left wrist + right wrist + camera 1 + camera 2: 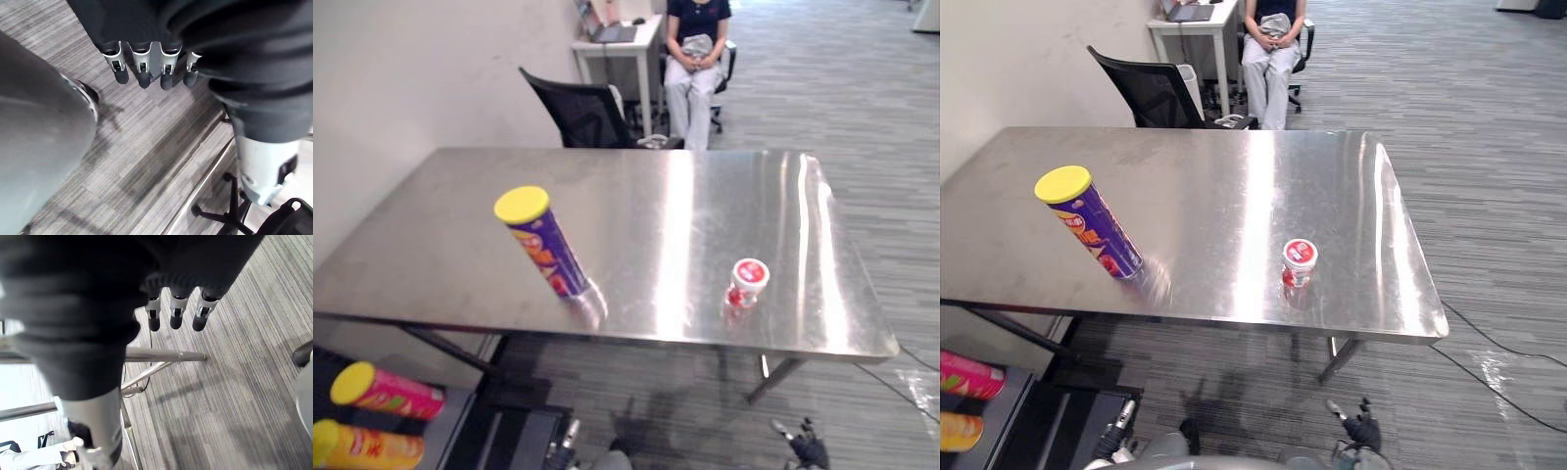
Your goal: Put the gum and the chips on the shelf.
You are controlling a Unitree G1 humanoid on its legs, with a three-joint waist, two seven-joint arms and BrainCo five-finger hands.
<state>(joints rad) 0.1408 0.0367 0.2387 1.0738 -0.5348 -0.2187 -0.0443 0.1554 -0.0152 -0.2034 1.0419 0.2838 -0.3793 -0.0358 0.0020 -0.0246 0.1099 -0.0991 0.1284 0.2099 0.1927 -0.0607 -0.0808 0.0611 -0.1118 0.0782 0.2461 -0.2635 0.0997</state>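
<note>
A purple chips can [543, 245] with a yellow lid stands on the steel table [656, 196], towards its front left. A small red and white gum tub [748, 281] stands near the front right edge. The shelf [455, 411] sits low at the left, below the table. My left hand [144, 73] hangs under the table's front edge over the floor, fingers straight, holding nothing. My right hand [176, 316] hangs the same way on the right, beside the table's legs, also open and empty.
A pink can [386, 390] and an orange can [367, 446] stand on the shelf. Behind the table are a black office chair [582, 113], a white desk [617, 44] and a seated person [695, 69]. A wall runs along the left.
</note>
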